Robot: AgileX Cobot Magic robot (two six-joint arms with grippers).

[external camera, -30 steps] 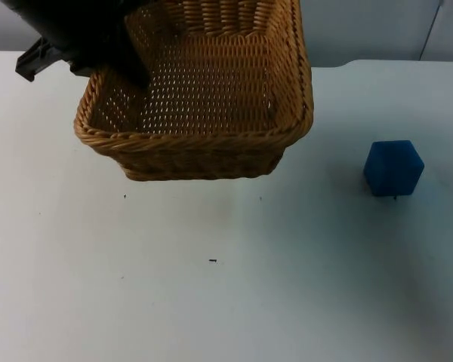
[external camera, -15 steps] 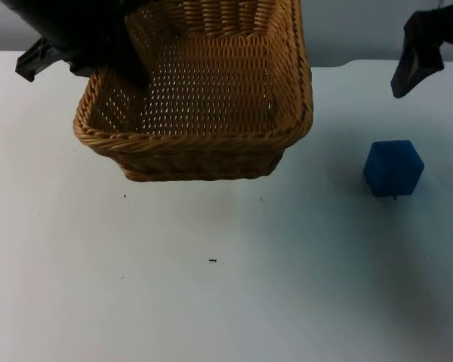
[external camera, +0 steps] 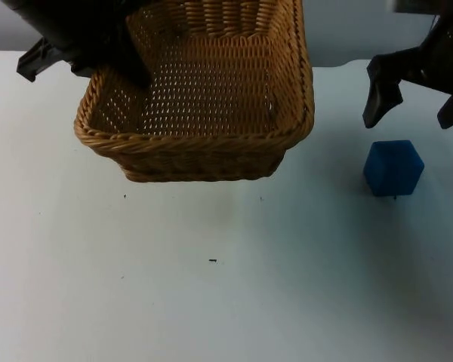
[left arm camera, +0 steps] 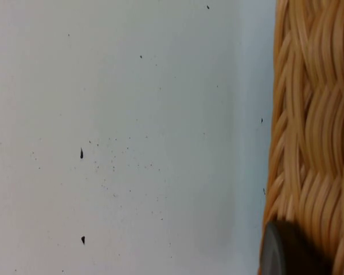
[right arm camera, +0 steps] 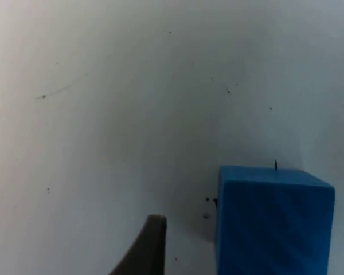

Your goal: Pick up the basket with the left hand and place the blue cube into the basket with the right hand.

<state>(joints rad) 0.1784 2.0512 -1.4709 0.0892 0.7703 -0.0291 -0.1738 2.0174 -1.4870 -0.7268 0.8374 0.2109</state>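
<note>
The left claw grips the far-left rim of the tan woven wicker basket, holding it above the white tabletop. To the right, the small blue cube sits on the tabletop. The right claw hovers just beyond it, fingers spread wide.

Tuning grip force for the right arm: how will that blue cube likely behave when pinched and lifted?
The blue cube has flat faces, so it probably sits stable and won't roll. Its matte surface suggests decent grip. The right end effector, open above it, looks wide enough to straddle it. The left end effector holds the basket.
</note>
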